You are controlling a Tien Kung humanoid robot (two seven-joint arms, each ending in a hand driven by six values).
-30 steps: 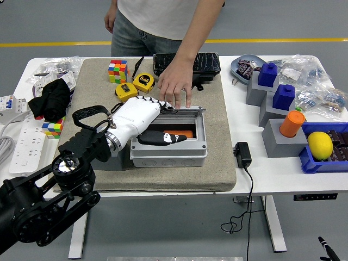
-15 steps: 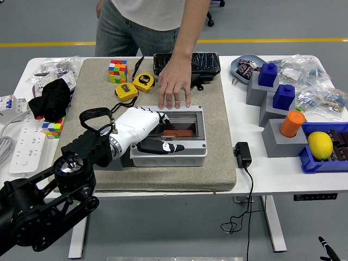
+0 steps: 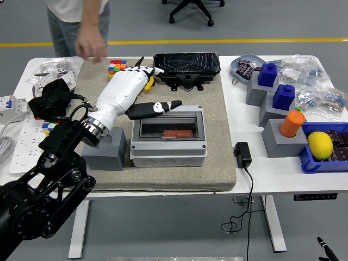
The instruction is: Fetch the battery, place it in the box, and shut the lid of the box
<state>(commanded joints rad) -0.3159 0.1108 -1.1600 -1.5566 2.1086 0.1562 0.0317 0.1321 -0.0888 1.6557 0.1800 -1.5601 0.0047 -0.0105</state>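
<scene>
One hand working: I'm hovering left hand (image 3: 133, 89) released, gripping nothing, above box (image 3: 168, 138); lid (image 3: 168, 126) lying flat over battery (image 3: 178, 133), sealing it inside.

Bright even overhead light, soft shadows; person's hand (image 3: 91, 48) motion-blurred; rest sharp; no glare.

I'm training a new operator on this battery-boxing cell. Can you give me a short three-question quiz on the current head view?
1. True or false: the lid of the grey box is closed.
2. Where is the orange battery? A) on the mat beside the box B) inside the box, under the clear lid C) in the left hand
3. Fill in: the left hand holds ____.

Key: 1 true; 2 B; 3 nothing, its fingers are spread above the mat.
</scene>
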